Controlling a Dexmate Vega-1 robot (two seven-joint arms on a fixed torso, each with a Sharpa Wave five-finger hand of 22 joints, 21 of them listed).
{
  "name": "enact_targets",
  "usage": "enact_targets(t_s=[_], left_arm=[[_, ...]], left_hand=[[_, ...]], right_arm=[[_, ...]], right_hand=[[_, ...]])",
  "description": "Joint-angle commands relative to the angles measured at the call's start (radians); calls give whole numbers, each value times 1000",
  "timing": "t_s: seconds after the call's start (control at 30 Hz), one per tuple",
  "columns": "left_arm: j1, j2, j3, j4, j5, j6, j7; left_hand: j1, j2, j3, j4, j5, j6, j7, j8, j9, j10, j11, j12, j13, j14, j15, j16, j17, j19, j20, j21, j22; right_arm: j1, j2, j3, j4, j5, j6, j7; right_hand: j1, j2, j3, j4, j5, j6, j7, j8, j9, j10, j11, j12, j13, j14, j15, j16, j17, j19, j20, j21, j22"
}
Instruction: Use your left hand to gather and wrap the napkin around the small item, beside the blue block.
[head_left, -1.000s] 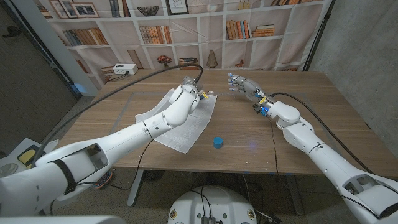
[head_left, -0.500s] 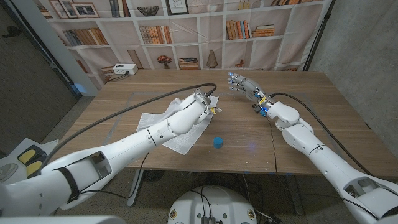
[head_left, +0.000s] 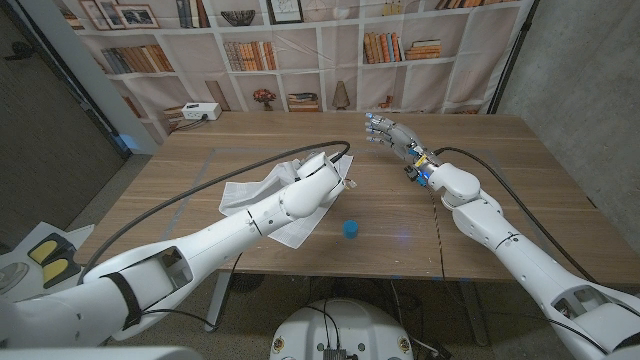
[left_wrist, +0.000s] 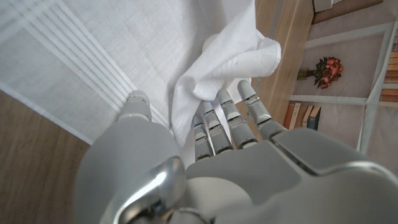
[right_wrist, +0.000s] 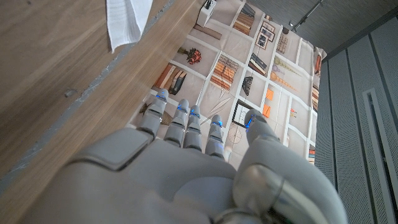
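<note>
A white napkin (head_left: 250, 192) with faint stripes lies left of the table's middle, its far corner lifted and folded back over itself. My left hand (head_left: 326, 180) is letting go of that bunched corner; in the left wrist view a fold of napkin lies loosely between the fingers (left_wrist: 217, 124) and thumb. The small blue block (head_left: 350, 229) stands on the wood just in front of that hand, apart from the cloth. The small item is hidden from me. My right hand (head_left: 392, 135) hovers open over the far right of the table, fingers spread, holding nothing.
A white box (head_left: 198, 111) sits at the table's (head_left: 500, 190) back left corner. A black cable (head_left: 225, 172) arcs over my left arm. A bookshelf backdrop stands behind. In the right wrist view my right hand (right_wrist: 186, 168) faces the backdrop.
My left hand has moved down and slightly right, dragging the napkin's far corner with it so the flat cloth is now bunched and folded. The right hand has stayed put.
</note>
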Motion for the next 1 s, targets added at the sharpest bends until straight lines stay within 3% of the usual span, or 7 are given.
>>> enact_targets(t_s=[0.03, 0.23, 0.37, 0.53, 0.63, 0.77, 1.0], left_arm=[[15, -29, -28, 3, -52, 25, -49], [110, 49, -78, -156, -35, 108, 197], [171, 64, -130, -247, -48, 143, 292], [232, 78, -160, -359, -29, 133, 358], [250, 75, -172, -401, -24, 102, 344], [254, 63, -189, -441, -61, 41, 267], [258, 23, -191, -459, -52, -8, 128]], left_hand=[[-54, -2, -26, 25, 9, -42, 3, 4, 2, -28, 17, -1, -5, -42, -56, 1, -6, -35, 13, -33, 1], [-79, 34, -25, 45, 17, 4, -8, 27, 2, -39, 14, 6, -13, -90, -42, 1, -16, -106, 45, -82, 1], [-81, 56, -18, 47, 16, -9, -19, 19, 1, -69, 14, 2, -18, -129, -32, -3, -25, -149, 64, -114, 2], [-81, 62, -17, 44, 12, -32, -13, 13, 1, -103, 2, 0, -22, -129, -40, 7, -33, -140, 48, -125, 4], [-82, 50, -23, 38, 11, -23, -16, 19, 1, -94, -6, 9, -23, -117, -45, 15, -35, -134, 39, -128, 6], [-73, 28, -31, 21, 19, 67, -32, 47, 3, -11, -46, 54, -19, -90, -66, 32, -38, -130, 39, -142, 11], [-65, 21, -38, 9, 31, 195, -20, 74, 5, 93, -56, 114, -7, -48, -84, 47, -38, -121, 42, -156, 13]], right_arm=[[-13, -7, 1, -22, -3, 0, -16], [-19, -12, 2, -29, -3, -4, -20], [-27, -16, 5, -42, -2, -8, -27], [-39, -25, 9, -65, -3, -13, -36], [-43, -28, 8, -68, -6, -2, -34], [-57, -30, 13, -86, -6, 0, -50], [-85, -41, 19, -120, -7, 0, -70]], right_hand=[[1, 1, 0, 1, 2, 0, -5, 0, 5, 1, -6, -1, 2, 11, -2, 7, 2, 8, 2, 7, 4], [1, 0, 0, 1, 2, 1, -6, 1, 5, 1, -9, -1, 2, 11, -2, 7, 2, 9, 2, 7, 4], [2, 1, 0, 1, 2, 1, -4, 1, 5, 0, -10, -2, 2, 11, -2, 7, 2, 10, 3, 7, 4], [3, 1, 1, 0, 2, 3, -2, 2, 5, 1, -9, -2, 2, 11, -1, 7, 2, 10, 2, 7, 4], [3, 1, 1, -1, 2, 5, 1, 3, 5, 0, -10, -2, 2, 12, -1, 7, 2, 10, 3, 7, 4], [4, 1, 1, -1, 2, 5, -1, 3, 5, 0, -9, -2, 2, 12, -2, 7, 2, 10, 2, 7, 4], [4, 1, 2, -1, 2, 3, -3, 2, 5, 0, -9, -2, 2, 13, -3, 7, 3, 12, 1, 7, 4]])
